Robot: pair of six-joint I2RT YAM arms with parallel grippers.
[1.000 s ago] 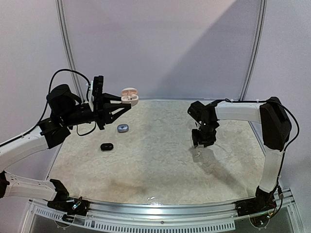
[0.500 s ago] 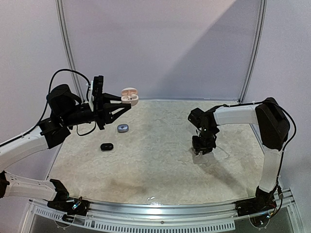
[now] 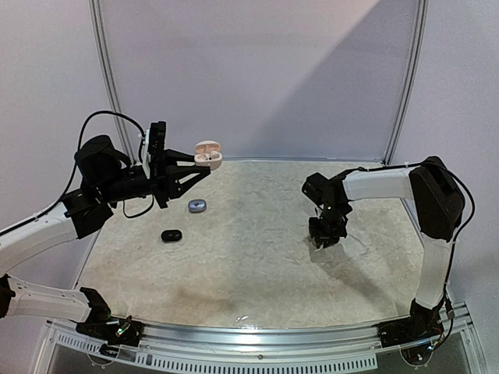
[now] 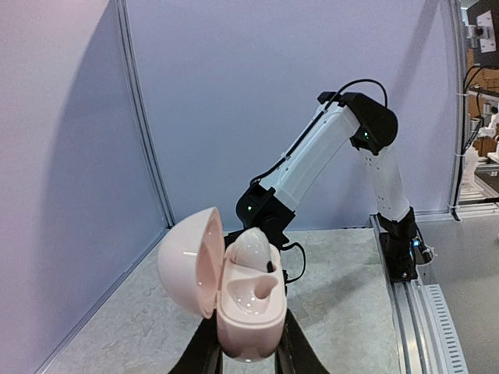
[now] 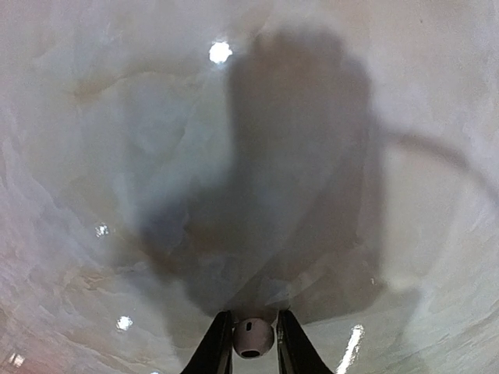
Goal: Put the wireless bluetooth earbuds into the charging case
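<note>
White rounded earbud (image 5: 253, 336), pinched by my right gripper (image 5: 253, 319), needs seating in the half-filled pink clamshell case (image 4: 249, 312) my left gripper (image 4: 249, 357) clamps.

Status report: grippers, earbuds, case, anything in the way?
Left gripper shut on open pink case, pale earbud inside. Right gripper shut on white earbud at table. Black case, grey case well aside.

Behind the pale marbled table (image 3: 234, 269) stand plain lilac wall panels (image 3: 257, 70) joined by slim metal posts (image 3: 107, 78), a diagonal shadow (image 3: 366, 86) crossing them. A slotted metal rail (image 3: 273, 347) runs along the table's near edge.
</note>
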